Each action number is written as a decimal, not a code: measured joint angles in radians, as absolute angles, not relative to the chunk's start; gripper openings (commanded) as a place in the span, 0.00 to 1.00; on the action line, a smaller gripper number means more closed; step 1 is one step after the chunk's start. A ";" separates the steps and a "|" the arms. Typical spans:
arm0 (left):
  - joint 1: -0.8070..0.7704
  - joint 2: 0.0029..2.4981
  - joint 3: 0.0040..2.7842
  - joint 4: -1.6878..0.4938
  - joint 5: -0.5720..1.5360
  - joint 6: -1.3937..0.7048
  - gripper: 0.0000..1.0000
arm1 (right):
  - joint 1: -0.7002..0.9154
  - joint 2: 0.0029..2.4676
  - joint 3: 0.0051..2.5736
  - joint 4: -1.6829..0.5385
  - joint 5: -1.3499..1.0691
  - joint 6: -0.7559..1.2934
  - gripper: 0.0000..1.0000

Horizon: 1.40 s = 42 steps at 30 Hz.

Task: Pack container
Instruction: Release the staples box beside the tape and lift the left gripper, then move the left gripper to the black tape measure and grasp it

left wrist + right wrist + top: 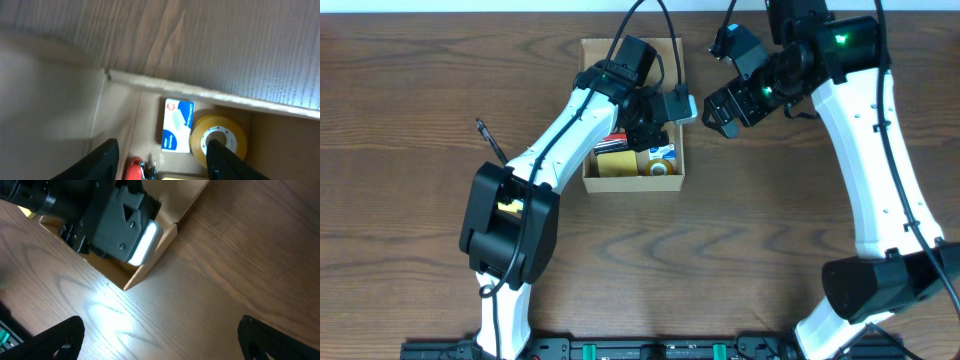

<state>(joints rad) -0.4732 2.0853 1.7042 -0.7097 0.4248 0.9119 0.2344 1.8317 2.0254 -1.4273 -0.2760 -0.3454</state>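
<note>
Brown wood-grain desk (420,80) under everything, with two white arms reaching in from the near edge. Next down in size, the tan cardboard container (630,184), sitting at the far middle of the desk, top open, flap not folded over yet. Then the left gripper (162,145), hanging right over the inside of the box, jaws parted with nothing pinched between them. Over to the side, the right gripper (160,330), parked just off the container's right corner above bare desk, jaws spread wide and empty. Already inside: a yellowish tape roll (217,137), a blue and white packet (177,125) right beside it, and something red (134,169) at the bottom of the left wrist view, too cut off to name. Looks pretty far along, honestly. Left to do, at a guess: fetch the thin dark pen-like thing (490,140) lying well apart on the left, if meant for packing, and close the flap.
</note>
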 measured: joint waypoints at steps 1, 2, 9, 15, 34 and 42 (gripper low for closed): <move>-0.473 2.084 1.704 -0.715 0.409 0.896 0.55 | 0.234 1.832 2.025 -1.427 -0.276 -0.345 0.99; -0.472 2.079 1.704 -0.722 0.393 0.885 0.54 | 0.234 1.832 2.025 -1.427 -0.276 -0.345 0.99; -0.428 1.910 1.704 -0.740 0.348 0.809 0.56 | 0.234 1.832 2.025 -1.427 -0.276 -0.345 0.99; -0.342 1.742 1.705 -0.778 0.328 0.708 0.58 | 0.234 1.832 2.025 -1.427 -0.276 -0.345 0.99; -0.084 1.704 1.705 -0.902 0.165 -0.069 0.66 | 0.234 1.832 2.025 -1.427 -0.276 -0.345 0.99; -0.066 1.704 1.705 -0.919 0.097 -0.229 0.66 | 0.234 1.832 2.025 -1.427 -0.276 -0.345 0.99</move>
